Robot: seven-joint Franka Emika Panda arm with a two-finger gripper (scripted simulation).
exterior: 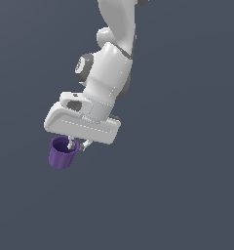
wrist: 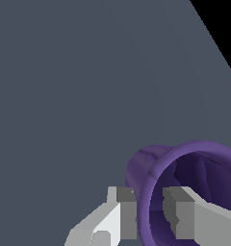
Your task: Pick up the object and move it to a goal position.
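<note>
Pincer clamped on the cup's rim.
Exterior view: the purple cup (exterior: pixel 63 155) hangs under the white pincer (exterior: pixel 78 145), at its left end. Wrist view: one finger (wrist: pixel 123 211) outside the cup (wrist: pixel 146 168) wall, the other inside.

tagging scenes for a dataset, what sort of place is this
Most likely a bare simulated test scene, not a real room. A flat, featureless grey surface fills both views, the white arm is smoothly rendered, and the only prop is a purple cup, its rim wall pinched by the gripper.
</note>
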